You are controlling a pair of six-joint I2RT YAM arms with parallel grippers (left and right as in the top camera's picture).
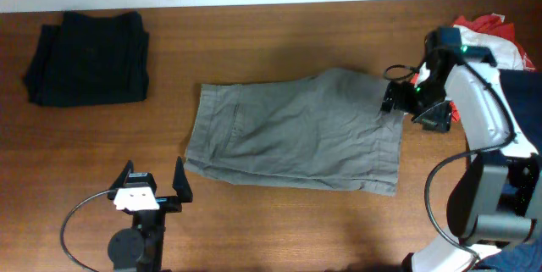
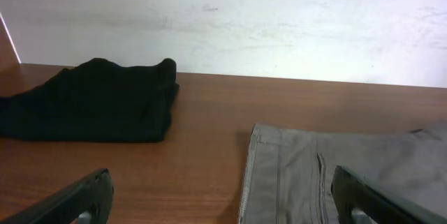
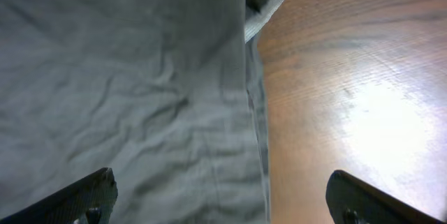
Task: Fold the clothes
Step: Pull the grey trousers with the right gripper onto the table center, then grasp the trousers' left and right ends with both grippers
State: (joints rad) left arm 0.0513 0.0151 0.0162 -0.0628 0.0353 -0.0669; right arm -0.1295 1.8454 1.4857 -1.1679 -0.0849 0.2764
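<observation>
The grey-olive shorts (image 1: pixel 296 132) lie flat in the middle of the table, folded over once. My right gripper (image 1: pixel 405 102) is open and hovers over their right edge; its wrist view shows that hem (image 3: pixel 253 126) between the open jaws (image 3: pixel 222 199). My left gripper (image 1: pixel 154 183) is open and empty near the front edge, just left of the shorts' lower left corner. Its wrist view shows the shorts' seamed edge (image 2: pixel 279 175) between its jaws (image 2: pixel 223 199). A folded black garment (image 1: pixel 87 58) lies at the back left and also shows in the left wrist view (image 2: pixel 94 102).
A red-and-white piece (image 1: pixel 491 39) and a navy piece (image 1: pixel 527 94) are heaped at the far right, behind my right arm. Bare wood lies between the black garment and the shorts. A white wall runs along the back edge.
</observation>
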